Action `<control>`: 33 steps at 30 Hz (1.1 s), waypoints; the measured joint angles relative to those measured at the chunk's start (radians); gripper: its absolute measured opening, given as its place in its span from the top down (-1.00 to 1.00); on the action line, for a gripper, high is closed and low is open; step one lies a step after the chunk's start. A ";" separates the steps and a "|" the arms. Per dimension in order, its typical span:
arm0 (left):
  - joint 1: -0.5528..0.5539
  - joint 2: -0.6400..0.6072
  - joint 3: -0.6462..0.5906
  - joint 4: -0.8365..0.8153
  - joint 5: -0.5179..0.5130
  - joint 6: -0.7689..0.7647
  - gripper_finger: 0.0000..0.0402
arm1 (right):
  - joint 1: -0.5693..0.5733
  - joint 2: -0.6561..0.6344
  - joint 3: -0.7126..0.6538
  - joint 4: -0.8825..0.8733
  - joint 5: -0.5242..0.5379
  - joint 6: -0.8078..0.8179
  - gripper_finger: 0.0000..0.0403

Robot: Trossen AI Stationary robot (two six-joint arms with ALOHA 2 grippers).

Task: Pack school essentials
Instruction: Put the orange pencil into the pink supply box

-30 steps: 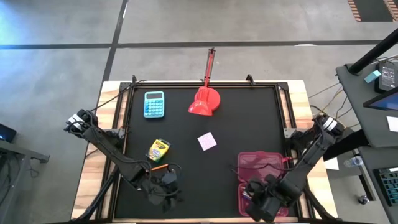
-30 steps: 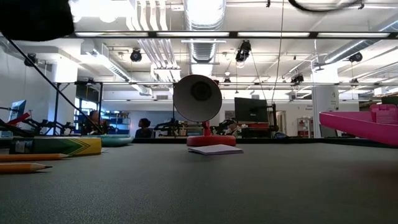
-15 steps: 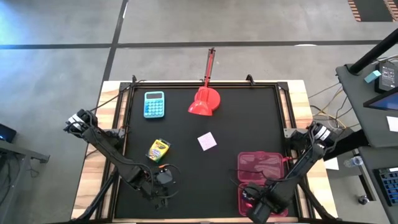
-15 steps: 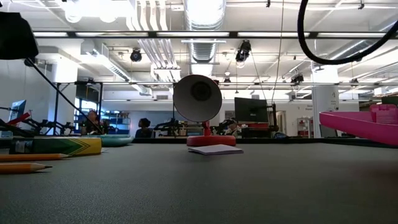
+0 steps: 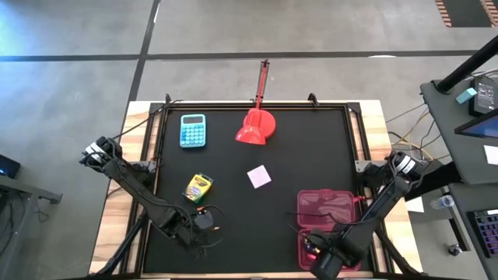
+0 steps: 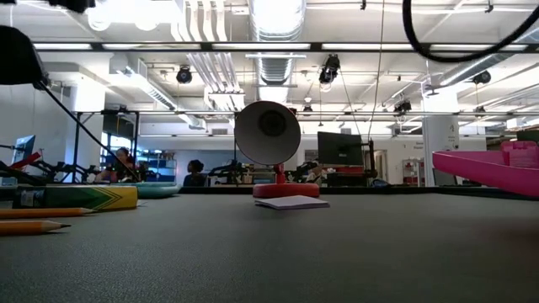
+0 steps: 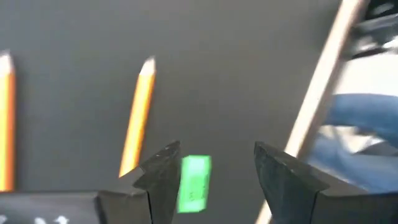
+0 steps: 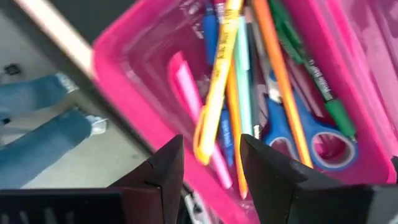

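Two hands: my right hand (image 8: 210, 163) hangs spread over the pink case (image 8: 137, 68) of pens, my left hand (image 7: 214, 171) spread above the worktop (image 7: 249, 56).

The right tool (image 8: 211, 165) has opened above the pink case (image 8: 130, 81).

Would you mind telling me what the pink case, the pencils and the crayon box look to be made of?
Pink case: seemingly glossy, translucent plastic; light glints on its smooth moulded walls.
Pencils: probably wood under orange-yellow paint; the sharpened tips show pale bare cones.
Crayon box: likely printed cardboard, going by its flat yellow-green faces; too small to be sure.
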 joint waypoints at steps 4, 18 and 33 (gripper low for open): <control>0.003 0.001 -0.003 -0.159 -0.001 -0.001 0.08 | 0.001 -0.002 0.037 0.002 0.035 -0.010 0.31; 0.055 0.005 -0.193 -0.271 0.009 -0.005 0.08 | 0.000 -0.002 0.111 0.006 0.216 -0.023 0.37; 0.062 0.007 -0.295 -0.142 0.020 -0.005 0.38 | -0.001 -0.002 0.111 0.010 0.219 -0.005 0.39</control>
